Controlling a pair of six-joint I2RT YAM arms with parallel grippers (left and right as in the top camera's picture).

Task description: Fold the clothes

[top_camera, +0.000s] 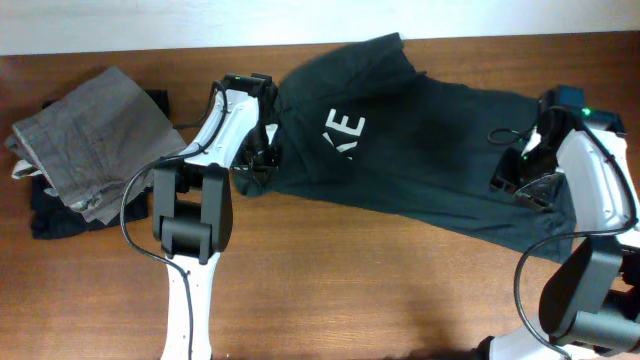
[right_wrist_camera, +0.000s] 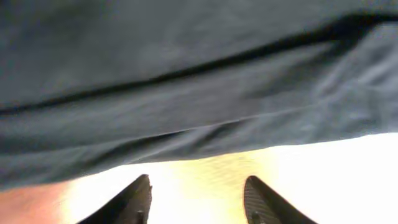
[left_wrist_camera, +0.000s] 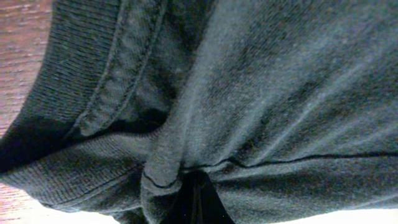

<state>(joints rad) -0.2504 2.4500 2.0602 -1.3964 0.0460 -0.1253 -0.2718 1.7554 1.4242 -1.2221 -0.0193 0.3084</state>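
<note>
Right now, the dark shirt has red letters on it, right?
Not quite. The letters on the dark shirt are white, not red. The overhead view shows it.

Charcoal cloth (right_wrist_camera: 186, 68) fills the upper two thirds of the view, lying in soft folds. A dark crease runs across it, rising from left to right. Its lower edge slants across the desk (right_wrist_camera: 205, 165), which is washed out to bright white and yellow on the right and shows reddish brown at the lower left. At the bottom, the right hand (right_wrist_camera: 196, 202) hangs with its two dark fingers (right_wrist_camera: 134, 199) spread apart over the cloth, just inside its edge.
</note>
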